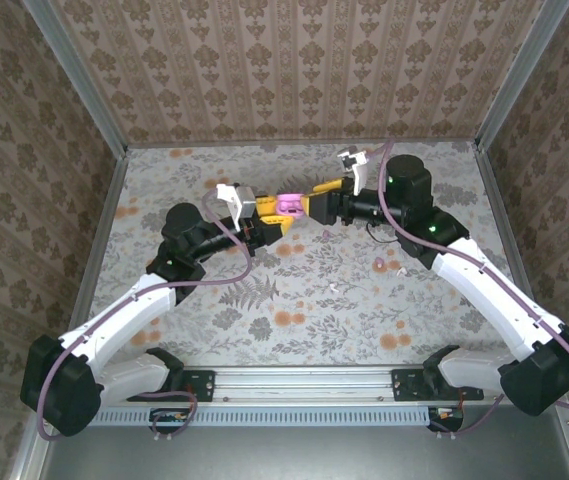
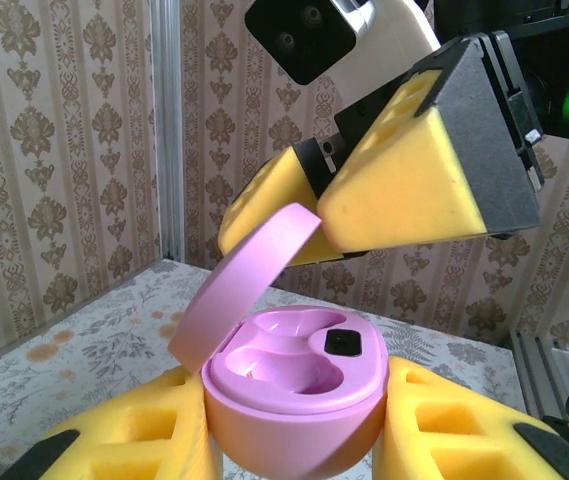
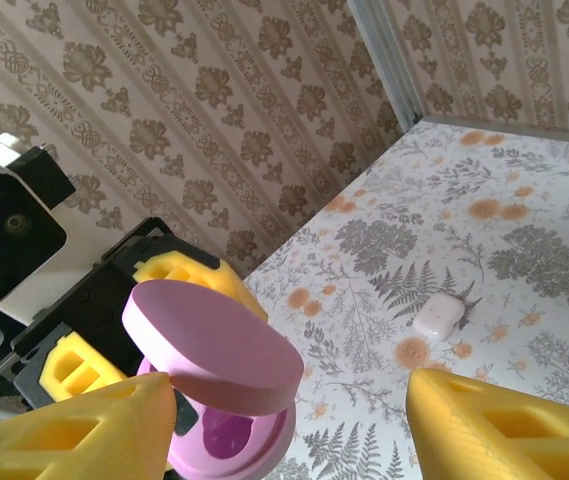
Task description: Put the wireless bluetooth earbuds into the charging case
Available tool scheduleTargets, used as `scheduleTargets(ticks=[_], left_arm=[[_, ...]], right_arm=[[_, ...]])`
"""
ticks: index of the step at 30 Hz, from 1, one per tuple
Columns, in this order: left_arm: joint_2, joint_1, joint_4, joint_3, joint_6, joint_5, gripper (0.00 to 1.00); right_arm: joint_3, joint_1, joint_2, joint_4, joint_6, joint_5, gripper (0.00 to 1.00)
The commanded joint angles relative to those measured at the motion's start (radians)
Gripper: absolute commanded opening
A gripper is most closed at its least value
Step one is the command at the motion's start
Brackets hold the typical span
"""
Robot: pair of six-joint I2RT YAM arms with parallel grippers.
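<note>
The step in hand is opening the case; no earbud has gone in yet. The left hand (image 2: 294, 445) is closed on the base of the pink charging case (image 2: 294, 400), one yellow finger on each side, and holds it above the surface (image 1: 294, 330) at the far middle of the scene. The lid (image 2: 249, 275) stands tilted up on its hinge, about half open. Both wells (image 2: 289, 355) beneath it are empty.

The right hand (image 3: 289, 400) comes in from the right with its jaws well apart and grips nothing. One of its fingers (image 3: 74, 430) touches the rim of the lid, apparently propping or pushing it up.

One earbud (image 1: 379, 264), a tiny pink piece, lies on the surface nearer than the case and to its right, just beside the right forearm. A pale speck (image 1: 332, 289) lies a little nearer and to the left of it. It may be the second earbud, but it is too small to tell.

Next, I judge that the lid must be pushed fully back so it stays up by itself. The right hand can then leave it, drop to the pink piece and pinch it finely, since the piece is far smaller than a finger. The left hand should hold the case steady with the wells facing up.
</note>
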Motion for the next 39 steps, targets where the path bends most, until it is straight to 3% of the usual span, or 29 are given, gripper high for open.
scheduleTargets(ticks=[1,10,18,20,23,26,39], left_arm=[[-0.016,-0.018,0.038,0.034,0.009,0.050,0.32],[-0.026,-0.019,0.030,0.025,0.018,0.015,0.32],[-0.030,-0.019,0.037,0.012,0.021,-0.019,0.31],[-0.033,-0.019,0.040,0.010,0.021,-0.029,0.31],[-0.039,-0.019,0.049,0.003,0.019,-0.035,0.31],[-0.036,-0.019,0.051,0.006,0.015,-0.035,0.31],[-0.042,-0.024,0.052,0.028,-0.013,-0.035,0.32]], right_arm=[[0.046,-0.003,-0.013,-0.030,0.022,0.095,0.64],[0.071,-0.008,-0.031,-0.054,0.044,0.129,0.65],[0.162,-0.012,-0.073,-0.239,0.071,0.297,0.64],[0.143,-0.014,-0.094,-0.216,0.035,0.234,0.64],[0.073,-0.012,-0.128,-0.118,-0.097,0.005,0.66],[0.034,-0.011,-0.125,-0.107,-0.160,-0.091,0.66],[0.054,0.009,0.004,-0.170,-0.206,-0.154,0.68]])
